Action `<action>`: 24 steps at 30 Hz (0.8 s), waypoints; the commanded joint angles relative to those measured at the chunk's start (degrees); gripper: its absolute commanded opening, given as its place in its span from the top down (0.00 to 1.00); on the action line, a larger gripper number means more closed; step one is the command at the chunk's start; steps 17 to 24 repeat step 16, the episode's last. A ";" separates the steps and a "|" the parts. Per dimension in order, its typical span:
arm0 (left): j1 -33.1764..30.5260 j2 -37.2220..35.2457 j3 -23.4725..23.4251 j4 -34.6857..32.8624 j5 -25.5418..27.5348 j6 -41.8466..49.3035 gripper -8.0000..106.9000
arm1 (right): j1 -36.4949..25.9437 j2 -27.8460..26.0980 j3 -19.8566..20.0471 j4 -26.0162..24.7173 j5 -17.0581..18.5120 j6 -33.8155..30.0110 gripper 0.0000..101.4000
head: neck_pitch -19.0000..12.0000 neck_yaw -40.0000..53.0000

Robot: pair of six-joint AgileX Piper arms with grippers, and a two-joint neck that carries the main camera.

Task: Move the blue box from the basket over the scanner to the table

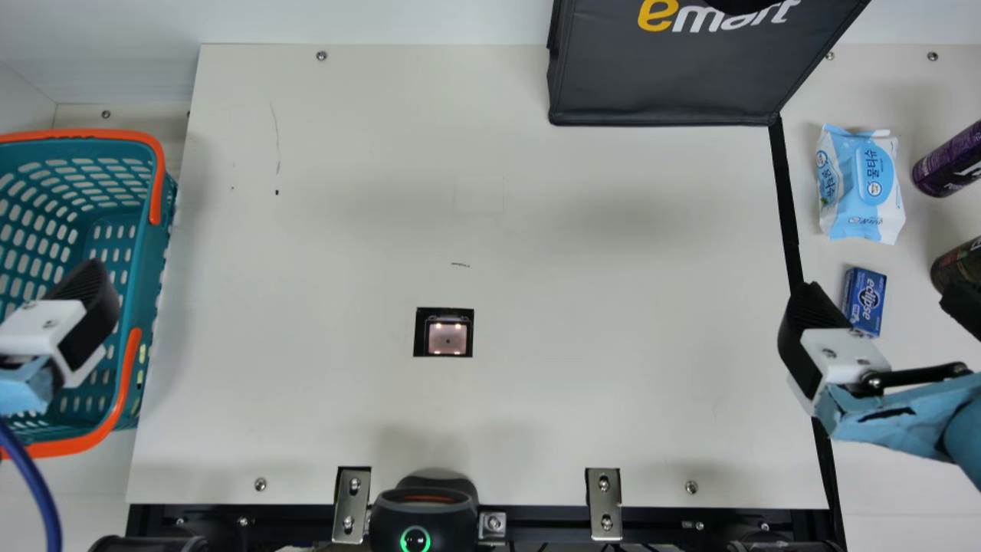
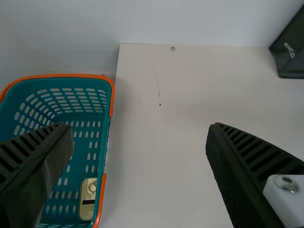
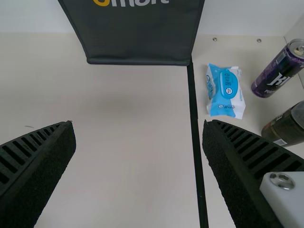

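Observation:
The blue box (image 1: 864, 300) lies on the table's right part in the main view, beyond the black strip. My right gripper (image 1: 881, 297) is around that spot in the view, its fingers apart; it is well above the level of the box. In its wrist view the right gripper (image 3: 138, 124) is open with nothing between its fingers. My left gripper (image 1: 50, 330) is over the teal basket (image 1: 138, 307); the left gripper (image 2: 138, 127) stands wide open in its wrist view. The scanner (image 1: 444, 333) is a small lit square set in the board.
A gold-coloured item (image 2: 87, 198) lies in the basket. A dark bag (image 1: 659, 77) stands at the back. On the right are a wipes pack (image 1: 860, 184), a purple can (image 1: 950, 162) and a dark can (image 1: 959, 264). A black device (image 1: 424, 515) sits at the front edge.

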 commanded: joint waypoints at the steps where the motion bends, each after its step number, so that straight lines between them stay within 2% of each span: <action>1: 0.00 0.00 0.00 0.00 0.00 0.00 0.15 | 0.00 0.00 0.00 0.00 0.00 0.00 0.06 | -1.66 0.09; 24: 0.00 0.00 0.00 0.00 0.00 0.00 0.15 | 0.00 -0.07 0.00 0.11 0.00 0.00 0.06 | -1.66 0.09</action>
